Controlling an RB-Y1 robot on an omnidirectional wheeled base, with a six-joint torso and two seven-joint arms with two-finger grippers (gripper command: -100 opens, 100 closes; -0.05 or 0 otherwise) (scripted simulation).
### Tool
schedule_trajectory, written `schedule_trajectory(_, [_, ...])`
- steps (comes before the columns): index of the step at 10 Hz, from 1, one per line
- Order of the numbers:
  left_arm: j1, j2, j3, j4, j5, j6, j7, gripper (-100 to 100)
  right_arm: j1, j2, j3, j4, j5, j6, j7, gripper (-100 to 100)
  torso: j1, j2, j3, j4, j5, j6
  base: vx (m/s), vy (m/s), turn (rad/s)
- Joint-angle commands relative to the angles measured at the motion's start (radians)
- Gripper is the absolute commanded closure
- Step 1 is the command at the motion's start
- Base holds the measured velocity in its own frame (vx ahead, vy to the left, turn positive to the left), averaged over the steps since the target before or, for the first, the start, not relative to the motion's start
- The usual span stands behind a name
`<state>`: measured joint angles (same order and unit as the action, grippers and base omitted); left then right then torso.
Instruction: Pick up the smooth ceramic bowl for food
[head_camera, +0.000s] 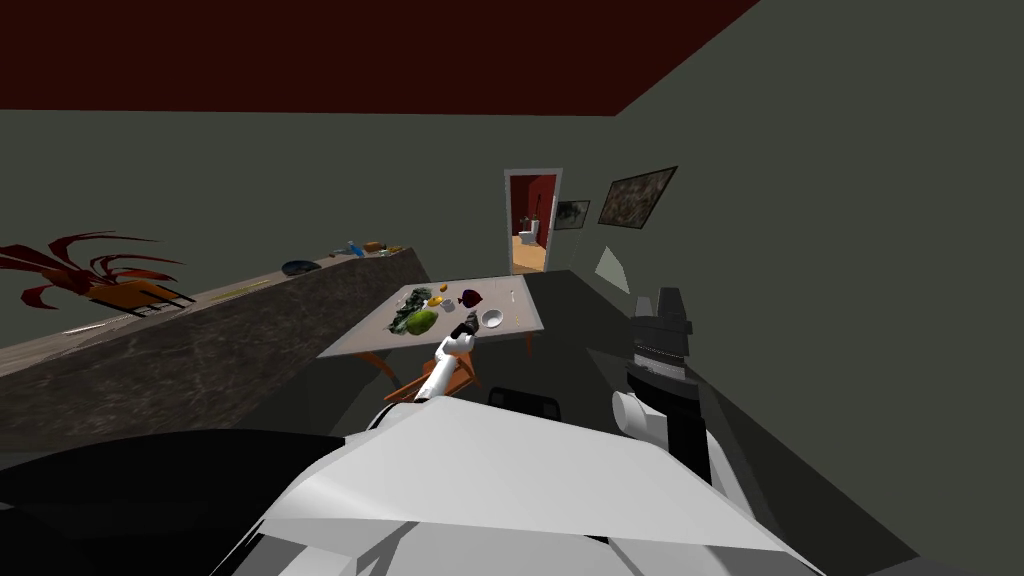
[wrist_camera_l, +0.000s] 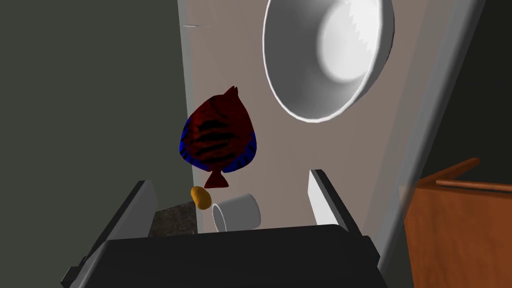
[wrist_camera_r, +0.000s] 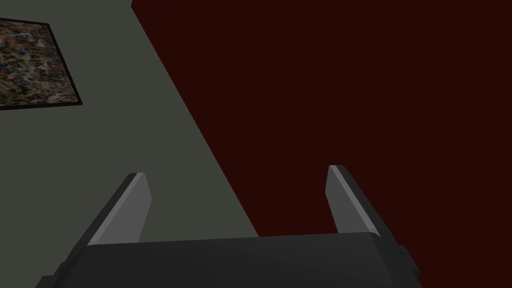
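The bowl (wrist_camera_l: 327, 55) is smooth, white and round, and it rests upright on the pale table (wrist_camera_l: 300, 150) near one edge. In the head view the bowl (head_camera: 492, 319) is at the table's near right part. My left gripper (wrist_camera_l: 232, 200) hovers short of it, open, with nothing between its fingers (wrist_camera_l: 142, 205). In the head view this left gripper (head_camera: 466, 328) is just left of the bowl. A dark red and blue fish-shaped thing (wrist_camera_l: 218, 135), a small orange lump (wrist_camera_l: 201, 197) and an upright white cup lie farther from the gripper. My right gripper (wrist_camera_r: 237, 197) is raised at my right side, open and empty.
A long dark counter (head_camera: 250, 320) runs along the left. Green produce (head_camera: 420, 322) lies on the table's left part. An orange-brown chair (head_camera: 440, 385) stands at the table's near edge, and its chair back (wrist_camera_l: 450, 225) lies beside my left gripper. A doorway (head_camera: 532, 220) opens beyond the table.
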<state>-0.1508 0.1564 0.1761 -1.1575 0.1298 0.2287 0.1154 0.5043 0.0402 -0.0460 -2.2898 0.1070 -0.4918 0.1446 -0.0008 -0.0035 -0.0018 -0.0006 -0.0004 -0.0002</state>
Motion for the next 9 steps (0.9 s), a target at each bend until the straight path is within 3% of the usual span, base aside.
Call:
schedule_trajectory(1, [-0.021, 0.002, 0.001, 0.048, 0.002, 0.013, 0.002, -100, 0.0, 0.0, 0.0, 0.0, 0.0, 0.0, 0.0, 0, 0.0, 0.0, 0.0, 0.0, 0.0, 0.0, 0.052, -0.012, 0.025])
schedule_trajectory(2, [-0.052, 0.0, 0.002, 0.072, 0.003, 0.044, 0.003, -100, 0.0, 0.0, 0.0, 0.0, 0.0, 0.0, 0.0, 0, 0.0, 0.0, 0.0, 0.0, 0.0, 0.0, 0.069, -0.015, 0.042])
schedule_trajectory(5, [-0.083, -0.003, 0.004, 0.153, 0.004, 0.074, 0.004, -100, 0.0, 0.0, 0.0, 0.0, 0.0, 0.0, 0.0, 0, 0.0, -0.002, -0.001, 0.0, 0.0, 0.0, 0.066, -0.019, 0.03])
schedule_trajectory(7, [-0.137, -0.008, 0.006, 0.23, 0.005, 0.129, 0.006, -100, 0.0, 0.0, 0.0, 0.0, 0.0, 0.0, 0.0, 0, -0.001, -0.001, -0.001, 0.0, 0.0, 0.0, 0.081, -0.022, 0.045])
schedule_trajectory(9, [-0.162, -0.011, 0.007, 0.289, 0.006, 0.154, 0.007, -100, 0.0, 0.0, 0.0, 0.0, 0.0, 0.0, 0.0, 0, 0.0, -0.003, -0.002, -0.001, 0.0, 0.0, 0.086, -0.02, 0.031])
